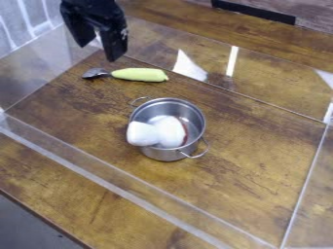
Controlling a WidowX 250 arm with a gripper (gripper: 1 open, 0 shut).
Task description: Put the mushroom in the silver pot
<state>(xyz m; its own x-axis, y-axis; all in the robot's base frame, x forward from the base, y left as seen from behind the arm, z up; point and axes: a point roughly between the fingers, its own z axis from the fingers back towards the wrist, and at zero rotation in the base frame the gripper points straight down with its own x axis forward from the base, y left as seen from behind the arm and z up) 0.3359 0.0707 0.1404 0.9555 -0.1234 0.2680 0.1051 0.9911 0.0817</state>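
Observation:
The silver pot (169, 126) stands near the middle of the wooden table, its two small handles pointing up-left and down-right. The mushroom (155, 132) lies inside the pot on its side; its white stem fills the near left part, and the rounded cap is visible to its right. My black gripper (99, 37) hangs open at the top left, well above and away from the pot, with nothing between its fingers.
A long yellow-green vegetable (138, 74) lies left of centre behind the pot, with a small dark item (93, 74) at its left end. Clear plastic walls (130, 185) ring the wooden table (260, 165).

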